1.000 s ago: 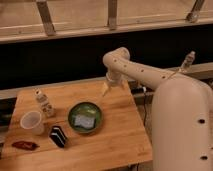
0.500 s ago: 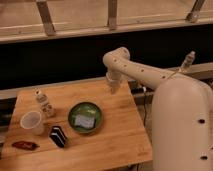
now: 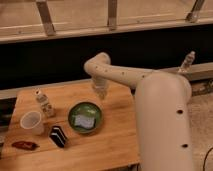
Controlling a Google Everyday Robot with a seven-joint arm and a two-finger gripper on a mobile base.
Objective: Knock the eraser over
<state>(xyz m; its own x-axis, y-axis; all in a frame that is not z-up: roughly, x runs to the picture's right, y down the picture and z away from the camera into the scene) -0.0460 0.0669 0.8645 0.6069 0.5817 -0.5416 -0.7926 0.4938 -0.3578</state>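
Note:
The eraser [image 3: 58, 136], a small black block with white stripes, lies on the wooden table [image 3: 115, 140] near its front left, just right of the white cup [image 3: 32, 122]. My gripper [image 3: 101, 92] hangs at the end of the white arm over the back middle of the table, above and behind the green plate [image 3: 85, 117]. It is well away from the eraser, up and to the right of it.
A small bottle [image 3: 44, 104] stands behind the cup. The green plate holds a pale blue-white square pad [image 3: 83, 120]. A flat dark red packet [image 3: 24, 145] lies at the front left edge. A dark wall and rail run behind the table.
The gripper has moved slightly down and toward the table between the earlier frames and now. The objects on the table have not moved.

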